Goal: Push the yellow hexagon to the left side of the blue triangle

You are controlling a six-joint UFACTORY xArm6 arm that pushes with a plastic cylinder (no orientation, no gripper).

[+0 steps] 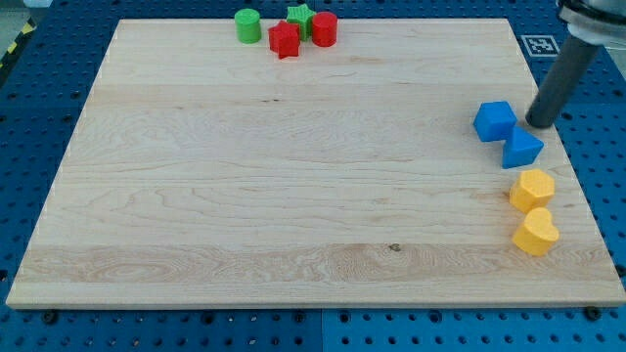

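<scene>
The yellow hexagon [532, 188] lies near the board's right edge, just below the blue triangle [521, 149]. A blue cube [495, 120] sits up and left of the triangle, touching it. A yellow heart [536, 233] lies just below the hexagon. My tip [540, 124] stands at the board's right edge, right of the blue cube and just above the triangle's right side.
At the view's top a green cylinder [247, 25], a red star [285, 40], a green star [299, 17] and a red cylinder [324, 29] cluster along the wooden board's [293, 186] top edge. A blue perforated table surrounds the board.
</scene>
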